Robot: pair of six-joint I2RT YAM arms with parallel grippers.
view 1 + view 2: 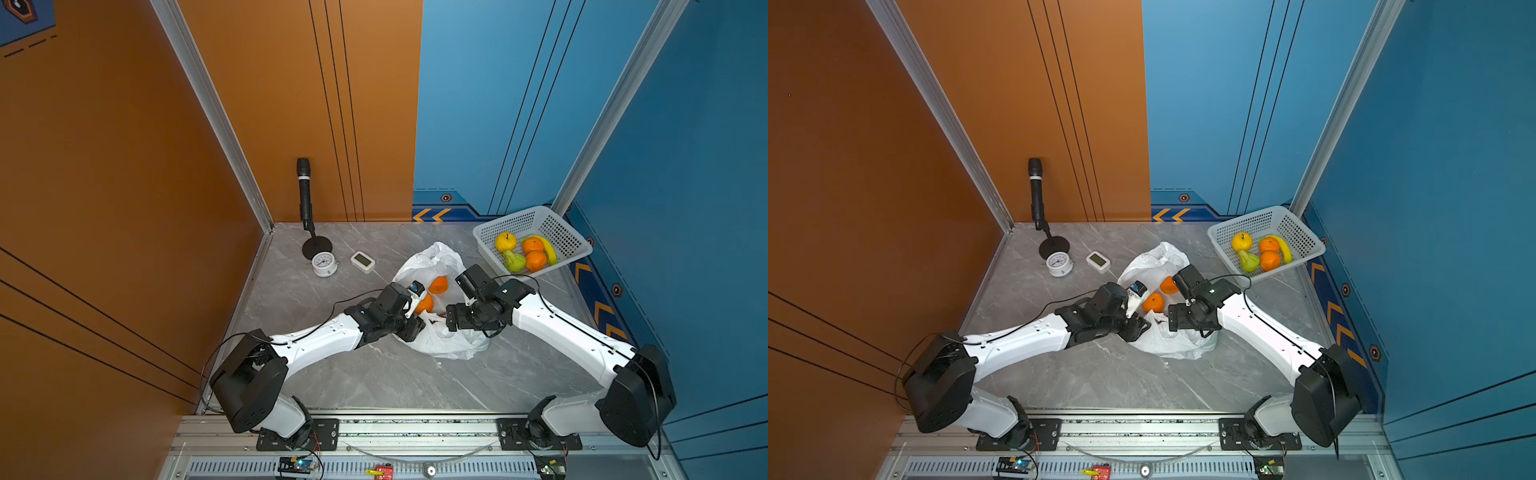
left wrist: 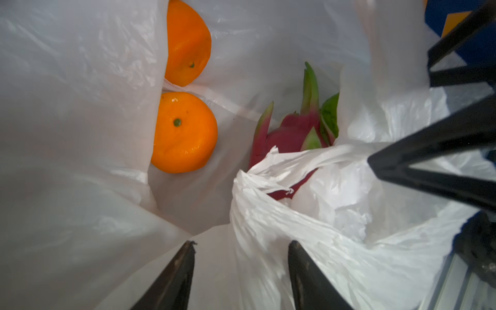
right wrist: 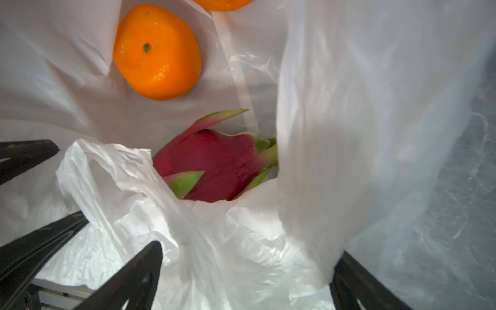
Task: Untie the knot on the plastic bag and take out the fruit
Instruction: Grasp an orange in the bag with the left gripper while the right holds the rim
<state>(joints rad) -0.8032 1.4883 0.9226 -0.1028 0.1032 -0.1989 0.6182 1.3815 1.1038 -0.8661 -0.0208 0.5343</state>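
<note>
Bag mouth seen gaping, fruit exposed!
The plastic bag (image 1: 440, 345) is found mid-table (image 1: 374, 374), two oranges (image 2: 183, 132) and a dragon fruit (image 3: 214, 163) lying inside; the left gripper (image 2: 241, 244) is parted halfway around its film, the right gripper (image 3: 252, 249) spread wide, nothing clamped.

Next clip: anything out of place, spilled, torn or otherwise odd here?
Nothing spilled or damaged. The plastic bag lies open and crumpled, with two oranges and a dragon fruit inside. One handle loop droops over the dragon fruit, partly covering it. The basket has its contents inside it.
</note>
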